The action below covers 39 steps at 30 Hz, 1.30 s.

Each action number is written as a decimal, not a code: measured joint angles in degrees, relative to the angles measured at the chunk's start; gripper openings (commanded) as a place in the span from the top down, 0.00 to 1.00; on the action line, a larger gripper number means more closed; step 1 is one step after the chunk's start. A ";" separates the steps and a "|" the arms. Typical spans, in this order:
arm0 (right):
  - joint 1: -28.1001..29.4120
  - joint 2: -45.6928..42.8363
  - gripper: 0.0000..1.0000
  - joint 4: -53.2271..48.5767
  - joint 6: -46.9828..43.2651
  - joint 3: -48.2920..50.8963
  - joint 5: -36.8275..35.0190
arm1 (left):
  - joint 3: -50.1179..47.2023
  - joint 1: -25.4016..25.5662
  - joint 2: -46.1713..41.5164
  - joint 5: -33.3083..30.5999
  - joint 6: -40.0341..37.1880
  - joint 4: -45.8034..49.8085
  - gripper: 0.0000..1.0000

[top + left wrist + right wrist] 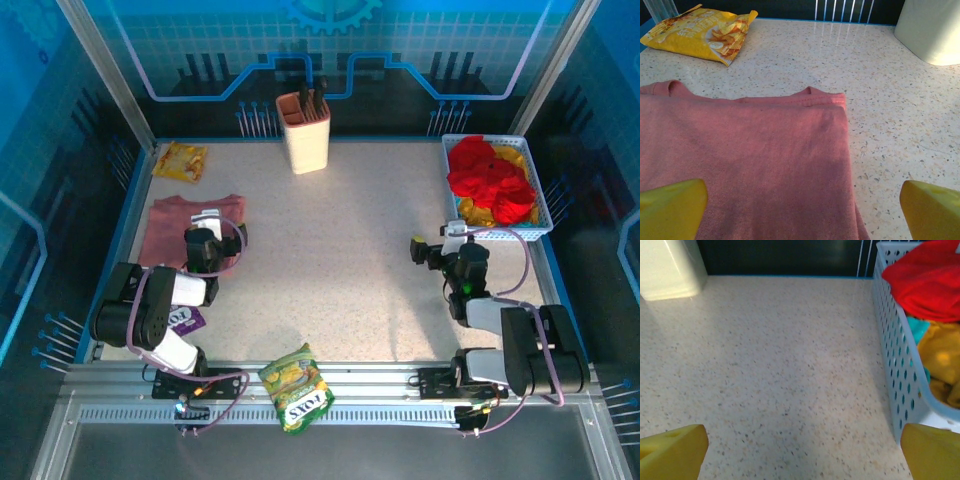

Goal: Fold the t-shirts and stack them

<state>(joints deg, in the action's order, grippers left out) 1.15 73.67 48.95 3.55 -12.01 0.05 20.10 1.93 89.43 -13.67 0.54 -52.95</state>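
Left fingers [671, 209] and right fingers [932, 450] both gape wide, holding nothing. Pink t-shirt [750, 160] lies flat on the worktop [350, 250], left side; red and yellow t-shirts [488, 178] sit heaped in the far-right basket [520, 233]. Soft, floppy stuff, I'd pinch a hem.

Left gripper [801, 215] hovering over pink shirt [750, 160].
Its fingers [670, 207] are sitting spread wide at 7 and 5 o'clock; the shirt is lying on the table [890, 100], a packet [705, 32] at 11, a white tub [932, 30] at 1.
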 measured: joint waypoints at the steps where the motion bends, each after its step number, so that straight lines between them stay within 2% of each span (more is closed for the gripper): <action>1: 0.00 -0.55 0.00 -0.26 -0.02 -0.26 0.48 | 0.00 0.00 0.00 0.02 0.00 0.00 0.01; 7: -0.02 -9.16 0.00 -6.91 -0.85 -1.95 0.98 | 0.00 0.00 0.00 0.00 0.02 -0.07 0.01; 12: -0.11 -18.99 0.00 -16.13 -1.01 -1.66 -2.23 | 0.00 0.00 0.00 0.00 0.04 -0.07 0.01; 17: -0.39 -25.81 0.00 -17.03 -1.03 2.84 -5.68 | 0.00 0.00 0.00 0.00 0.59 -0.07 0.01; 21: -1.07 -19.23 0.00 -12.59 -0.94 4.33 -5.03 | 0.00 0.00 0.00 0.00 0.61 -0.07 0.01; 25: -1.18 -3.72 0.00 -2.01 -0.15 3.50 -1.99 | 0.00 0.00 0.00 0.00 0.61 -0.09 0.01; 28: -1.09 4.11 0.00 2.19 -0.39 1.27 -1.05 | 0.00 0.00 0.00 0.00 0.63 -0.09 0.01; 31: -1.11 13.16 0.00 10.95 -0.61 -0.92 0.24 | 0.00 0.00 0.00 0.00 0.63 -0.09 0.01; 39: 0.61 14.71 0.00 5.95 -1.14 -8.02 -2.86 | 0.00 0.00 0.00 0.00 0.63 -0.09 0.01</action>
<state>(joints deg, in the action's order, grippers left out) 1.76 88.38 54.89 2.42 -20.03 -2.81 20.10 1.93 89.43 -13.67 1.17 -53.04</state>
